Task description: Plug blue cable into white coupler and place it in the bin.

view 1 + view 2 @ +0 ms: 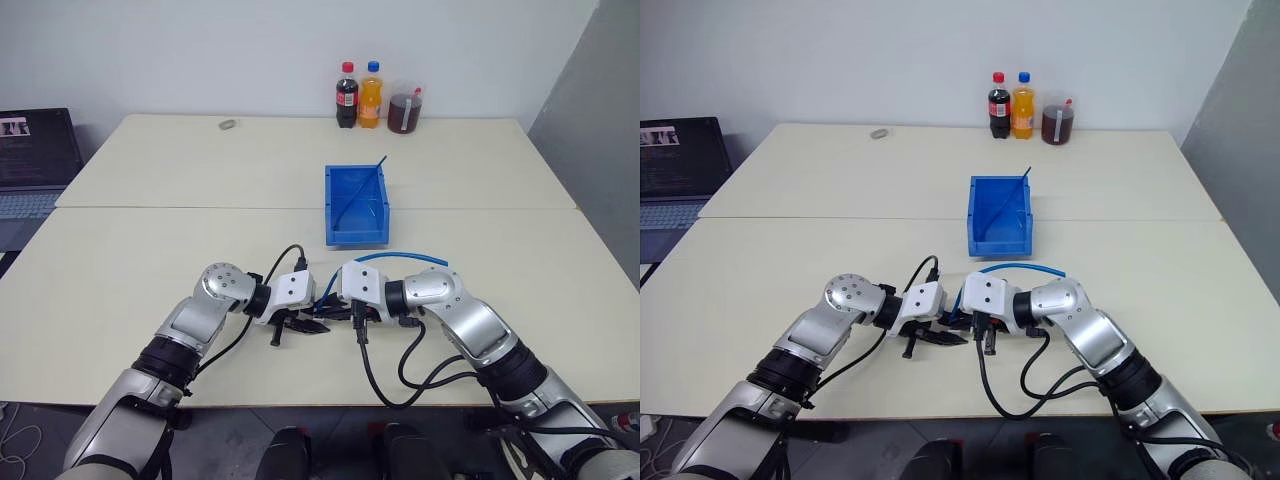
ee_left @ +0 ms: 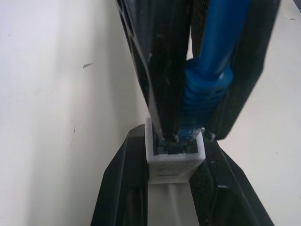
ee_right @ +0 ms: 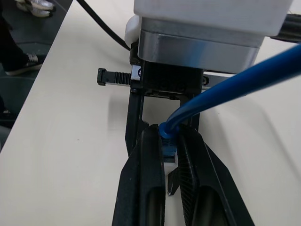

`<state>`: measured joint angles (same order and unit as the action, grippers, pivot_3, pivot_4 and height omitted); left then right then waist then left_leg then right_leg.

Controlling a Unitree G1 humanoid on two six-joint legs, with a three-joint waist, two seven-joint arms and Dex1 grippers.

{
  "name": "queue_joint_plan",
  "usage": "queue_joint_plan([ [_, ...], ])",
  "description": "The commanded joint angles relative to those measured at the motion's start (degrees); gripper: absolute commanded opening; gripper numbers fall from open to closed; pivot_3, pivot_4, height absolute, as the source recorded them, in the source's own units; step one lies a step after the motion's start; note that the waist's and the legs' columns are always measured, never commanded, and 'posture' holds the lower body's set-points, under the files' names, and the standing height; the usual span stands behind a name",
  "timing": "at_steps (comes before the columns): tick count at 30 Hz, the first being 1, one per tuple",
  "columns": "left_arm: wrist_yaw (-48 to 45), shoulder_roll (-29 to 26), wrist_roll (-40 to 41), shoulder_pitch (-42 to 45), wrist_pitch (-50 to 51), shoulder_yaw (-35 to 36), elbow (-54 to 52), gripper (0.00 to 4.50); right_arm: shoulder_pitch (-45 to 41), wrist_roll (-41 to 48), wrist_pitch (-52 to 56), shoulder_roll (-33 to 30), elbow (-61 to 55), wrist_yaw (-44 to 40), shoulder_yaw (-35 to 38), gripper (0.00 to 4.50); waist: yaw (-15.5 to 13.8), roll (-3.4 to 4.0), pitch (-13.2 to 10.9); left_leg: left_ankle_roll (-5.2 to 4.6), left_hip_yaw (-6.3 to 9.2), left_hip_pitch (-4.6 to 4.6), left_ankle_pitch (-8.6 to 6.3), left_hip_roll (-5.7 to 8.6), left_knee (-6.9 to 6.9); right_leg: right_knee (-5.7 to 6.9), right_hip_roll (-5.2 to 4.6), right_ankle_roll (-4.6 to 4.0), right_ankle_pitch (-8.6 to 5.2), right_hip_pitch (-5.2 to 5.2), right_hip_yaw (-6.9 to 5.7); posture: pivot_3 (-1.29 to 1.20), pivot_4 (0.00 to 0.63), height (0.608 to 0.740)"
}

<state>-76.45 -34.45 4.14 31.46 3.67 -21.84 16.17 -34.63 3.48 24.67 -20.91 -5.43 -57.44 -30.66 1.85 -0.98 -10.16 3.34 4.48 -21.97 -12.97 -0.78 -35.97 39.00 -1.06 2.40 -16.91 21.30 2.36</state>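
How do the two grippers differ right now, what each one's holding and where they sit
The left gripper is shut on the white coupler, a small white block; the right gripper is shut on the blue cable, just behind its plug. The left gripper sits on the robot's left pointing right; the right gripper sits opposite, pointing left. The cable loops back over the right wrist; nothing trails from the coupler. Both have black fingers and meet above the table, plug at the coupler's socket.
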Motion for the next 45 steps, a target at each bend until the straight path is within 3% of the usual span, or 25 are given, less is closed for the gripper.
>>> queue_joint_plan([
  [1,0.45,0.9,-2.73,-1.47,1.09,-2.39,0.83,0.81,0.66,-2.59,4.39,0.43,3.5,-2.75,-6.94,0.11,0.01,0.01,0.32,0.0,0.0,0.01,0.0,-0.01,0.0,0.0,0.01,0.0,-0.01,-0.01,0.0,0.0,0.15,0.74],
  [16,1.27,0.9,-2.83,-2.19,1.8,-1.37,0.39,0.81,3.78,-6.07,4.48,-2.83,9.37,-3.24,-7.67,0.11,0.06,0.29,1.89,-0.01,0.0,0.23,-0.01,-0.02,0.06,-0.05,0.03,-0.04,-0.07,-0.17,0.0,0.0,0.15,0.74],
  [22,2.24,1.32,-2.05,-2.78,1.7,-0.44,-0.11,0.81,3.31,-2.57,3.57,0.85,6.71,0.1,-2.08,0.11,0.06,0.37,2.14,-0.01,0.0,0.23,-0.01,-0.01,0.12,-0.08,0.02,-0.01,-0.13,-0.17,0.01,0.0,0.15,0.74],
  [24,3.28,1.75,-1.05,-3.52,2.21,0.8,-0.64,1.51,3.62,-1.2,3.67,1.24,3.93,1.0,0.82,0.11,0.07,0.39,2.12,-0.01,0.0,0.22,-0.01,-0.02,0.13,-0.07,0.02,-0.01,-0.14,-0.16,0.01,0.0,0.15,0.74],
  [25,3.89,1.86,-0.89,-3.78,2.51,1.38,-0.8,1.58,3.92,-0.58,3.89,1.24,2.59,1.23,1.95,0.11,0.05,0.4,2.07,-0.01,0.0,0.21,-0.01,-0.02,0.14,-0.07,0.02,-0.01,-0.14,-0.14,0.01,0.0,0.15,0.74],
  [31,3.35,0.42,1.28,-6.09,3.6,4.33,-3.13,3.01,5.95,4.79,7.22,1.28,-5.47,2.11,7.38,0.11,0.01,0.36,1.44,-0.01,0.02,-0.08,-0.01,-0.01,0.14,-0.08,0.01,-0.01,-0.14,0.08,0.01,0.0,0.15,0.74],
  [37,7.09,-0.47,9.04,-9.0,10.89,13.18,-11.07,4.08,4.03,9.47,11.37,2.38,-11.8,7.57,16.43,0.11,0.12,0.22,0.84,-0.01,0.08,-0.75,-0.01,-0.04,0.1,0.03,0.02,-0.02,-0.12,0.72,-0.03,0.0,0.15,0.74],
  [38,8.09,-0.44,9.97,-8.98,12.35,14.39,-12.0,4.43,3.67,10.3,12.2,2.43,-12.46,8.29,17.6,0.1,0.08,0.17,0.7,-0.01,0.11,-0.93,0.0,-0.04,0.05,0.08,0.02,-0.02,-0.11,0.89,-0.06,0.0,0.15,0.74],
  [45,24.51,2.54,13.42,-3.08,23.32,24.28,-18.86,4.5,-3.46,17.66,17.4,2.4,-10.65,13.37,29.29,0.1,-0.08,-0.18,0.11,0.0,0.14,-1.0,0.0,0.01,0.06,0.01,-0.04,-0.06,-0.08,0.89,-0.11,0.0,0.15,0.74],
])
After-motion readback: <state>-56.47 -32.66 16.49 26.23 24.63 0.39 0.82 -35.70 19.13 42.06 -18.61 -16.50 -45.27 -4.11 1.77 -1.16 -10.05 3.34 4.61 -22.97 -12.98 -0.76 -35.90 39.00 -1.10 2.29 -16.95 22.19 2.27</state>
